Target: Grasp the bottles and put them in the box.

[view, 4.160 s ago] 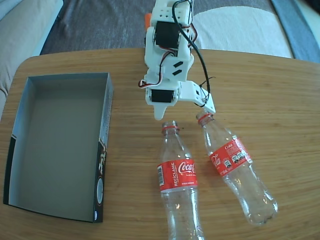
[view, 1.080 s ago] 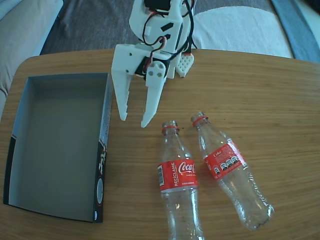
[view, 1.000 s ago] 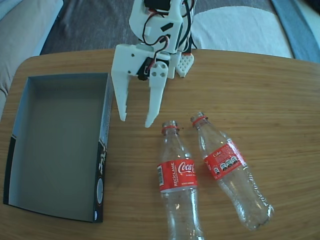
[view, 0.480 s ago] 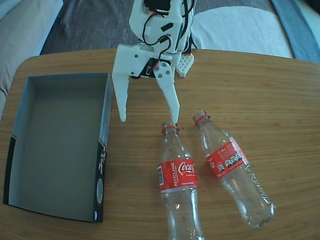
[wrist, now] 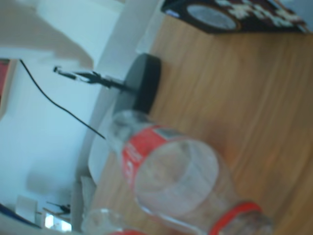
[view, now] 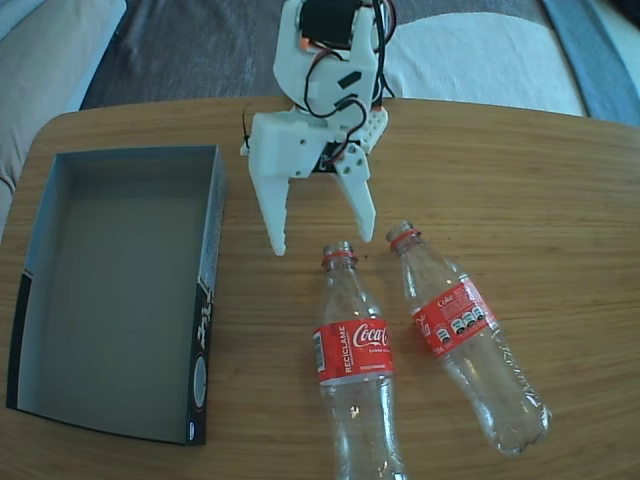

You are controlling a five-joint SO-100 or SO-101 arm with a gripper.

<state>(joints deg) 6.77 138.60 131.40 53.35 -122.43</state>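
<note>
While the fixed view takes in the whole wooden table (view: 520,180), the wrist view only gets a blurred, tilted close-up. Fixed view: white gripper (view: 323,246) points down toward the camera side, jaws spread wide, holding nothing, tips just above the open neck of the left bottle (view: 352,360). That bottle lies flat, neck toward the arm, red label up. Right bottle (view: 462,335) lies just beside it, angled, neck close to the right fingertip, base well off to the lower right. Neither bottle is in the box (view: 60,300), which sits empty at the table's left, grey inside, black outer side with white markings facing the bottles. Wrist view: one bottle (wrist: 171,181) fills the centre, red label and red neck ring visible, a second bottle's edge (wrist: 105,223) at bottom. Box corner (wrist: 234,17) shows top right. Gripper fingers can't be made out there. Black round base with a thin stand (wrist: 139,88) sits beyond, unseen in the fixed view.
</note>
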